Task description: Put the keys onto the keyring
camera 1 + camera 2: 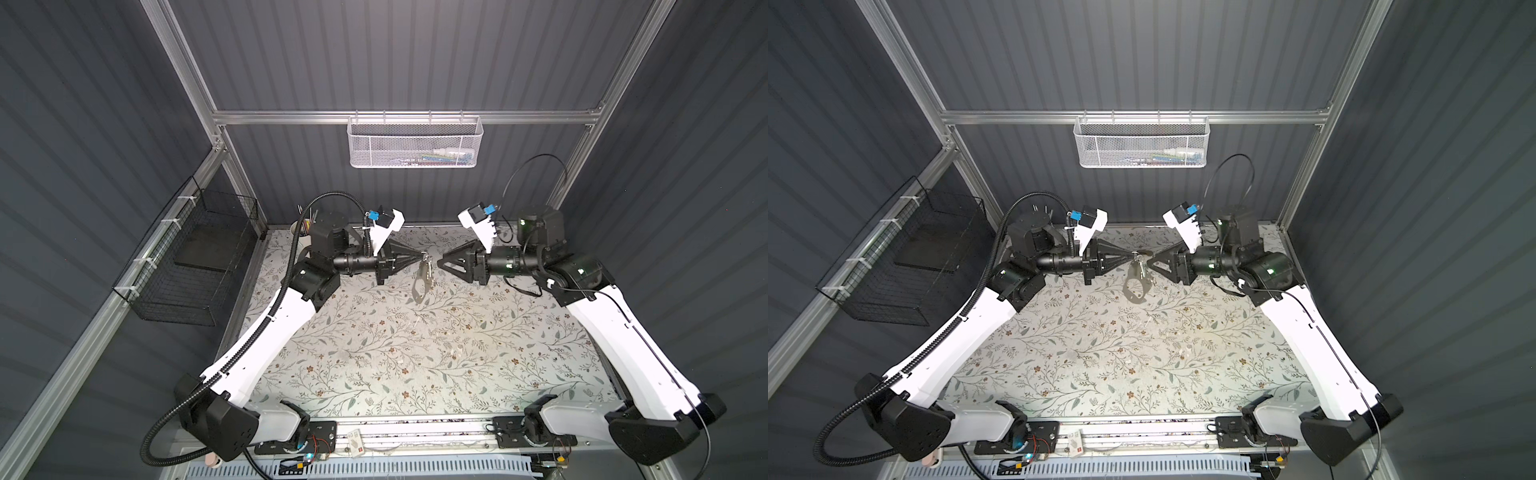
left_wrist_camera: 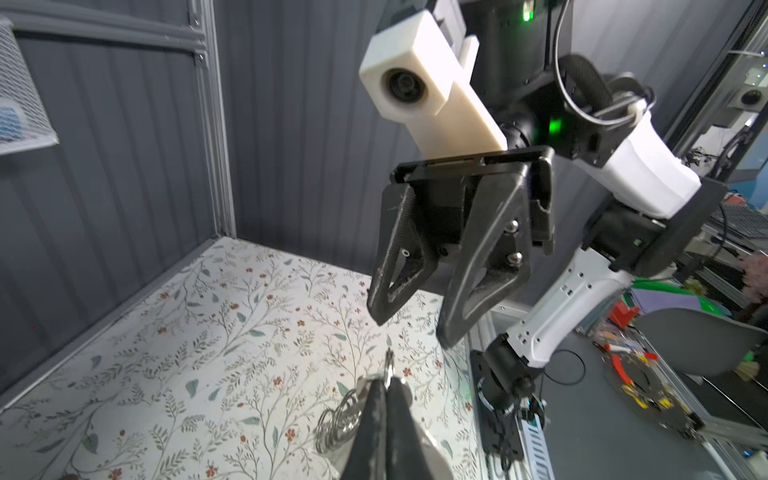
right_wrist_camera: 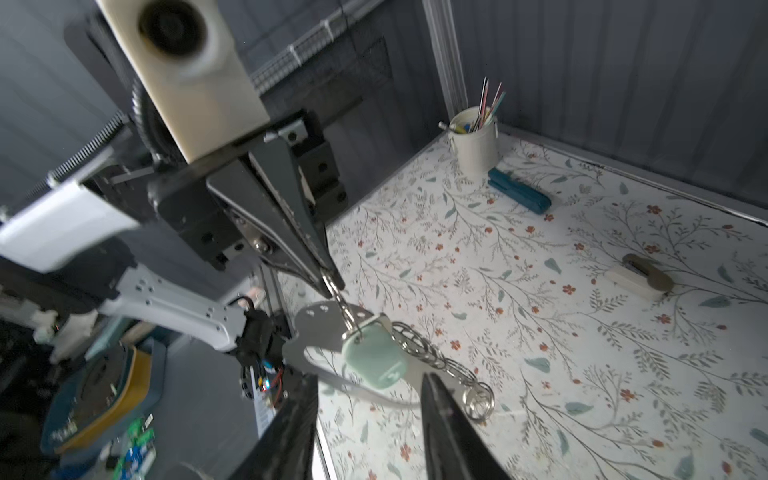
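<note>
Nearest, the right gripper point(image 3: 370, 376) fills the foreground of its wrist view. Its two fingers are spread apart and hold nothing. The keys point(image 3: 374, 361) show in the gap just past the fingertips, untouched. Only their mint tag is plain; the brass blade cannot be made out. Right behind the tag hangs the keyring point(image 3: 316, 332), a flat grey plate dangling above the table point(image 3: 540, 332), with a string of wire rings point(image 3: 436, 361) trailing off one edge. Above the keyring, the left gripper point(image 3: 332, 282) is clamped tight on a small link at the keyring's top, and the tag's hole hangs from that same short chain. In both top views the right tips stand just beside the keyring's upper end, apart from it, facing the left tips. Well beyond the keyring a tan-and-white lump point(image 3: 642, 276) lies on the table. Farther off is a teal case point(image 3: 519, 193), and just behind it a white cup point(image 3: 473, 145) of sticks stands in the corner.
</note>
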Motion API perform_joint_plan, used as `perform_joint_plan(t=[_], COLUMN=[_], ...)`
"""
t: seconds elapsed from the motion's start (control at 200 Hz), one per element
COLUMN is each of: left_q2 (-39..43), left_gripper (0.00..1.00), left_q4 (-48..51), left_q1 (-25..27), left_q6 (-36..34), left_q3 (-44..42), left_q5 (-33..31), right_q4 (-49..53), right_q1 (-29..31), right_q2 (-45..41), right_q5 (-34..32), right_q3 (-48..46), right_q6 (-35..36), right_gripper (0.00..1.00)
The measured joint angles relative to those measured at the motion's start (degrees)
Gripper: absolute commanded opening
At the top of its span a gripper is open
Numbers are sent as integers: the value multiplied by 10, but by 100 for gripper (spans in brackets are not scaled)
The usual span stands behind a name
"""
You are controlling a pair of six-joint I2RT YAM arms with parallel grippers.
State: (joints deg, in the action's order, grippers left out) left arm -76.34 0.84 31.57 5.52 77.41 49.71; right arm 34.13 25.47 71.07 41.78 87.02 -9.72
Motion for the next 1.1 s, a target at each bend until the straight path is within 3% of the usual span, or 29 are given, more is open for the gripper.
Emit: perform_joint_plan(t=[0.275, 0.475, 0.71, 1.101], left_q2=[-10, -21, -22, -22], left_gripper=[0, 0, 0, 0], left_q4=[-200, -268, -280, -280], left_q1=[0, 0, 0, 0], left_q6=[125, 176, 194, 198], left_q3=[-16, -16, -16, -16], left_q5=[-33, -37, -37, -37], right_q4=[-212, -308, -352, -374], right_q1=[-28, -28, -25, -18], right_q2=[-16, 5, 38, 46], right_q5=[42, 58, 70, 89], right_q3=[-45, -45, -38, -29], right_q6=[-173, -246, -288, -297], right_gripper=[35, 30, 25, 27])
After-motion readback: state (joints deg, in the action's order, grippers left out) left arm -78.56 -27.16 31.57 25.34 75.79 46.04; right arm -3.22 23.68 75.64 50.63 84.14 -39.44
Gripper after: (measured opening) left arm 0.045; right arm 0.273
